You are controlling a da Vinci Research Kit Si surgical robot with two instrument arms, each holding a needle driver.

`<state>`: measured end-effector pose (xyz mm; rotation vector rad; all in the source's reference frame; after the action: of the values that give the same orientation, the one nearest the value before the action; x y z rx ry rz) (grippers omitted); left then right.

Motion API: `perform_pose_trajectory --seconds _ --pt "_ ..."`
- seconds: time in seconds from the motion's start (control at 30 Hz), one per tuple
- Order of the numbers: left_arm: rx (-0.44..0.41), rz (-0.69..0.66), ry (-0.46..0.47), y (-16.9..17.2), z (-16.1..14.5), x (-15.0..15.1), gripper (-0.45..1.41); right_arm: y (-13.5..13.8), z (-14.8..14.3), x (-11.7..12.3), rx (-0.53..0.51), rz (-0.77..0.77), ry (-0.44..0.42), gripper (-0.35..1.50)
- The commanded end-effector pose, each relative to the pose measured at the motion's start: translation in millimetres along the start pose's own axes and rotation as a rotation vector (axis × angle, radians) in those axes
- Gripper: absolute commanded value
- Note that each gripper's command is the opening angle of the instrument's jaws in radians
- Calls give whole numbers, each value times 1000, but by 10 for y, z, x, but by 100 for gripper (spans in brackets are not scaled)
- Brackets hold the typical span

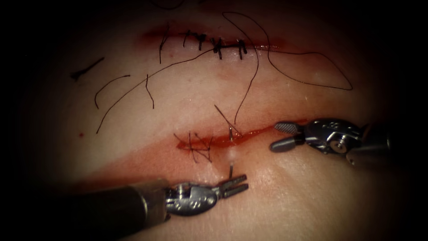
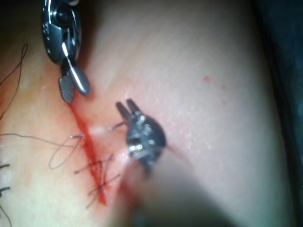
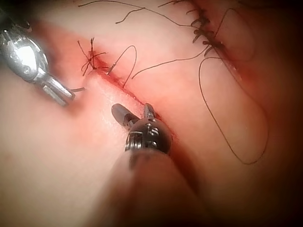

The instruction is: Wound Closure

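Lying buried across the cut (image 1: 249, 133), the needle (image 1: 231, 171) pokes out just beyond the left end effector (image 1: 236, 184), narrowly parted, empty; the right end effector (image 1: 285, 136) gapes wide, farther off

Glossy metal tools (image 1: 234, 184) (image 1: 285, 136) with ridged fingers (image 1: 287, 128); moist, smooth tissue (image 1: 187, 96); matt black thread (image 1: 249, 85).

Both grippers open, apart

The left arm's slim steel gripper (image 1: 235, 184) has its jaws slightly parted, holding nothing. The right arm's grey steel gripper (image 1: 284, 136) gapes wider, empty, its wrist bent toward the left gripper.
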<state>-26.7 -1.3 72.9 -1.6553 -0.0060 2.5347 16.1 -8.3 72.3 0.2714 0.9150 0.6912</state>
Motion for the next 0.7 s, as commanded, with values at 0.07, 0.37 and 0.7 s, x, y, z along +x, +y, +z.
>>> perform_pose_trajectory --seconds 0.07,0.37,0.7 --pt "-18 -2 -6 8 4 5 -45 -4 7 -5 5 2 -2 146" --pt "-49 3 -3 40 -17 41 -45 -6 3 -5 11 1 -4 146" --pt "-56 4 2 44 -57 99 -45 -6 3 -5 11 1 -4 146"
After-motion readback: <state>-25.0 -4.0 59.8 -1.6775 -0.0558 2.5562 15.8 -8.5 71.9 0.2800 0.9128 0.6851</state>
